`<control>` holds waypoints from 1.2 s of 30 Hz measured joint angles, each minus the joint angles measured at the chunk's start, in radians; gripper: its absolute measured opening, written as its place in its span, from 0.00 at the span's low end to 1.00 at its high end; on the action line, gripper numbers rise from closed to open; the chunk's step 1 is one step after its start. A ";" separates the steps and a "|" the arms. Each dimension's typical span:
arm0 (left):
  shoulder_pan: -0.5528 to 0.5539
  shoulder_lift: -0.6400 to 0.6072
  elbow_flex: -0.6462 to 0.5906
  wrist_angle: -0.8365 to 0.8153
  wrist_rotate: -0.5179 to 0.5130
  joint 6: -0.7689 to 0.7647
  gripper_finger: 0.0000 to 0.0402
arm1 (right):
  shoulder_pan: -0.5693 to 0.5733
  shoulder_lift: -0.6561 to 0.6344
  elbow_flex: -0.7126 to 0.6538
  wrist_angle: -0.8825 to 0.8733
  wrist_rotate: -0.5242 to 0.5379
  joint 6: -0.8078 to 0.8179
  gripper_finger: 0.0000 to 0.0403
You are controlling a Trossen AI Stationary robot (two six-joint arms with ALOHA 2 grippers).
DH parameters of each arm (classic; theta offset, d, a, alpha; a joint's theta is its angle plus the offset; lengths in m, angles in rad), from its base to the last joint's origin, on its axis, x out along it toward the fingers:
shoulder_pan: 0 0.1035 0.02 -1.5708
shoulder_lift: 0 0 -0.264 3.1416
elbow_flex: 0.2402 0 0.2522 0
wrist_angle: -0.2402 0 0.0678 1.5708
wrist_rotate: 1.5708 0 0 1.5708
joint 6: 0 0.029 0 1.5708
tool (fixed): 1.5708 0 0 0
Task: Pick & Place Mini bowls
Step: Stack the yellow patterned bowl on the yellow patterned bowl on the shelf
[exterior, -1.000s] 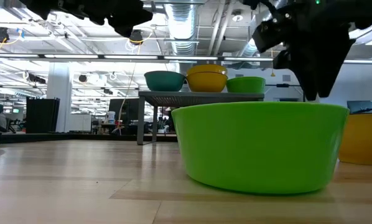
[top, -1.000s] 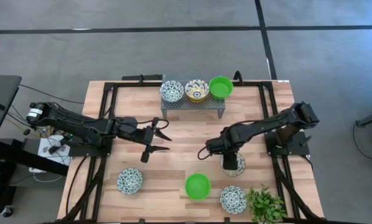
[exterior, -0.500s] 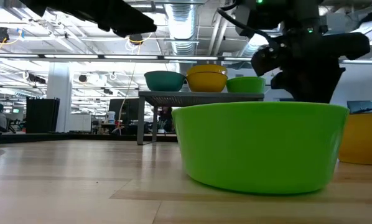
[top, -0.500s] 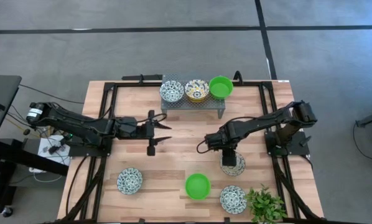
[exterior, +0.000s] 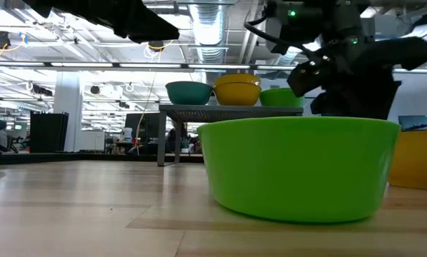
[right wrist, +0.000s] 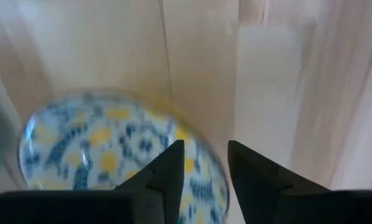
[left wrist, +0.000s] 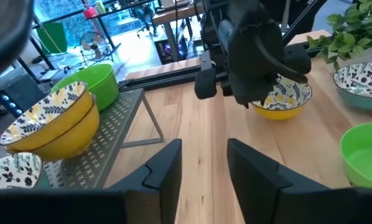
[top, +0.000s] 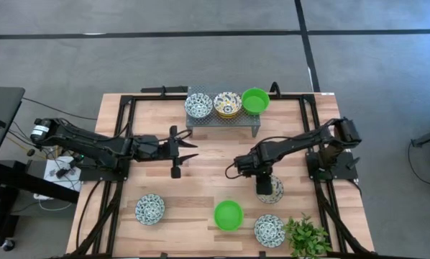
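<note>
From above, the right gripper sits right over the yellow bowl at about 4 o'clock from table centre, while the left gripper waits at 9 o'clock, fingers apart. The left wrist view shows that yellow bowl under the other arm. In the right wrist view the fingers are slightly parted, straddling the bowl's rim, not clamped.
</note>
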 joint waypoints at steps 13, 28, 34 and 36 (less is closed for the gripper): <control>0.000 -0.031 0.000 -0.007 -0.077 -0.016 0.27 | -0.003 -0.006 0.009 0.017 -0.015 -0.055 0.04; 0.000 -0.051 0.000 -0.007 -0.082 -0.019 0.24 | -0.027 -0.202 0.212 0.169 0.404 -0.124 0.01; 0.000 -0.051 0.000 -0.007 -0.082 -0.019 0.24 | -0.141 -0.230 0.335 0.215 0.550 -0.058 0.02; 0.000 -0.051 0.000 -0.007 -0.082 -0.019 0.24 | -0.186 -0.230 0.380 0.212 0.553 -0.083 0.01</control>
